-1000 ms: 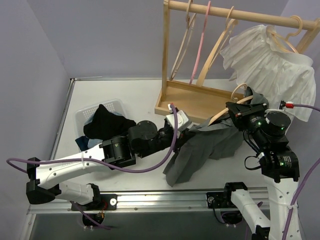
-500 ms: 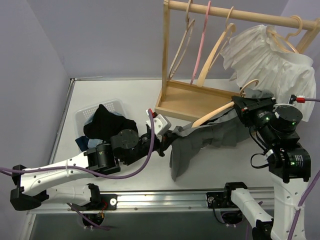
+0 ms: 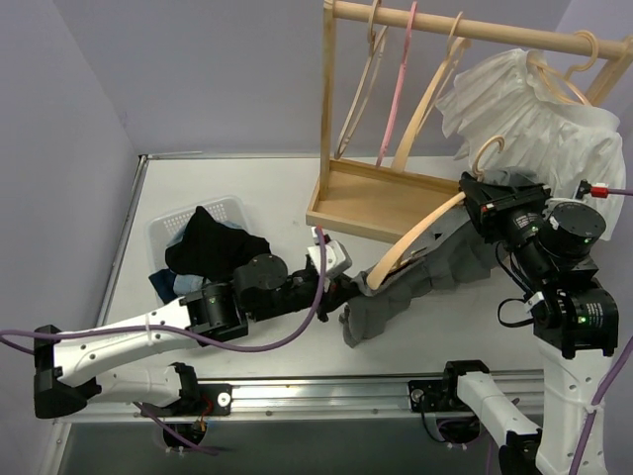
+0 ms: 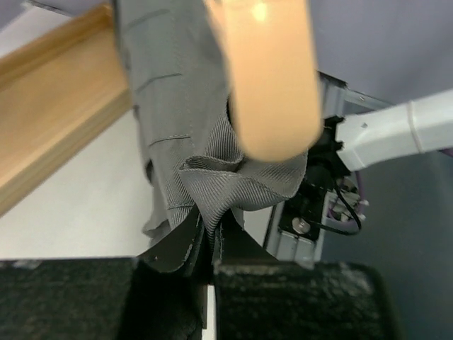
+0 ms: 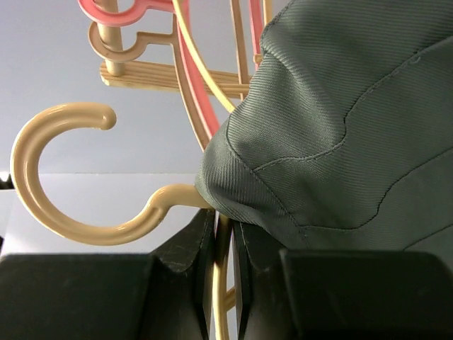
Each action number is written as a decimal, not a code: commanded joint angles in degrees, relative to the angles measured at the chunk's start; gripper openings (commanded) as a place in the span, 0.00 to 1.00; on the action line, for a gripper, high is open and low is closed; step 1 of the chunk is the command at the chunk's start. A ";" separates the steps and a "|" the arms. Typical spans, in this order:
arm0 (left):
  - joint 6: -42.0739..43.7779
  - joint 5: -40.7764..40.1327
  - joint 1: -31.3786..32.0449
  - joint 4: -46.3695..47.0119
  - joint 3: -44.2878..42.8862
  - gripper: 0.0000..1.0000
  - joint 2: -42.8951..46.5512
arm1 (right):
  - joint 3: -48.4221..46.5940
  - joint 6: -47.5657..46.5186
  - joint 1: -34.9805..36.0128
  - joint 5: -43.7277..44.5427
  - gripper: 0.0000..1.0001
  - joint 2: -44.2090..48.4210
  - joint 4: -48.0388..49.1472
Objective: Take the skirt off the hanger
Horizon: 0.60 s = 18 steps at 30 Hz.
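Matt grey twill skirt (image 4: pixel 177 106); smooth pale wooden hanger (image 4: pixel 269 71).

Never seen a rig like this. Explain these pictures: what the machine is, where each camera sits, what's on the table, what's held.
These are two robot arms bolted to a table, each ending in a two-finger gripper. The wide picture comes from a fixed camera above and behind the arms. The two close-ups come from a camera on each wrist. The left gripper is shut on a fold of the grey skirt. The right gripper is shut on the wooden hanger just below its hook. Also on the table are a white basket of dark clothes and a wooden rack carrying spare hangers and a white skirt.
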<state>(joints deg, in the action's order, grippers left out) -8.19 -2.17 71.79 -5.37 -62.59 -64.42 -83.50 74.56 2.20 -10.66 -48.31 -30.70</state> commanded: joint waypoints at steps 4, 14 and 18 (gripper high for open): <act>-1.92 15.01 -0.07 9.23 4.31 0.02 -0.89 | -2.62 1.20 -1.05 3.53 0.00 -0.29 11.36; -5.25 1.46 -4.26 -0.61 0.55 0.02 -1.39 | 1.33 9.89 -1.05 -8.92 0.00 -1.95 21.11; -9.91 9.81 -10.61 1.31 -3.59 0.02 -5.53 | -0.51 13.41 -1.05 -12.99 0.00 -1.43 24.37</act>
<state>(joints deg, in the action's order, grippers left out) -13.76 3.36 64.75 -3.09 -62.17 -67.61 -81.93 84.97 1.83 -19.97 -50.00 -19.88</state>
